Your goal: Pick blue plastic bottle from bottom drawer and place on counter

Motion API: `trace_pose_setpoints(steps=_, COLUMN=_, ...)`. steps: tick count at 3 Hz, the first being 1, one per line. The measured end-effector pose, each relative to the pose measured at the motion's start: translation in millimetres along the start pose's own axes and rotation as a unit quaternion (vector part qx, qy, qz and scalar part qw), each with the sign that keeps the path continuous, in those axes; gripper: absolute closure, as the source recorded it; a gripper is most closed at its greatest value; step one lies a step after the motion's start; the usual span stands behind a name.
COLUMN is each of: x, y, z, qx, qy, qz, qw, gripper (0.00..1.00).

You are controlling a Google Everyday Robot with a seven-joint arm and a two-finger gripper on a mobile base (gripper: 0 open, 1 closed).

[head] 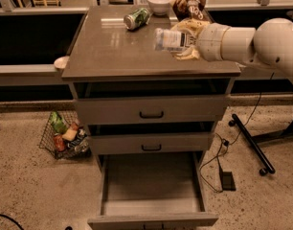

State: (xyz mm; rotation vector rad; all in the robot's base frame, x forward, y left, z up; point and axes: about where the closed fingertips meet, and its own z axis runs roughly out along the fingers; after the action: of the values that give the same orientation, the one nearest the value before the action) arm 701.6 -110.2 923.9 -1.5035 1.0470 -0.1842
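The bottle (166, 40) is held in the gripper (181, 41), which reaches in from the right over the right rear part of the counter (113, 47). The fingers (185, 28) are seen closed on the bottle from above and below. Whether the bottle touches the slab cannot be told; it is judged to hang just over it.

The bottle is taken to be light, thin-walled and somewhat springy, so a hard squeeze could dent it. The smooth plastic and label are likely to slip under a loose grip. The best hold is judged to be across the labelled body, where the wall is widest and straight. The hold now seems to be there, towards the end nearer the wrist.

The long axis lies almost level and runs left to right, in line with the forearm. The free end points left, away from the gripper. Which end bears the cap cannot be made out. If released as it lies, it could roll.

The can (137, 19) lies to the left of and beyond the gripper, the bowl (160, 4) further beyond, and the chip bag (189, 5) just behind. The drawer (151, 181) stands pulled out, well below.
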Motion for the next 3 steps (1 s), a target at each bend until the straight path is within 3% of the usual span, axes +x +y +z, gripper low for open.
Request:
trace_pose_setpoints(steps=1, x=11, y=8, z=0, qx=0.043, qy=-0.002, qz=0.094, qw=0.9946, gripper=1.0)
trace_pose_setpoints(steps=2, x=17, y=-5, z=1, qx=0.067, qy=0.008, qz=0.092, qw=0.9935, gripper=1.0)
trace_pose_setpoints(steps=3, x=22, y=-10, z=0, qx=0.055, qy=0.006, qz=0.135, qw=0.9894, gripper=1.0)
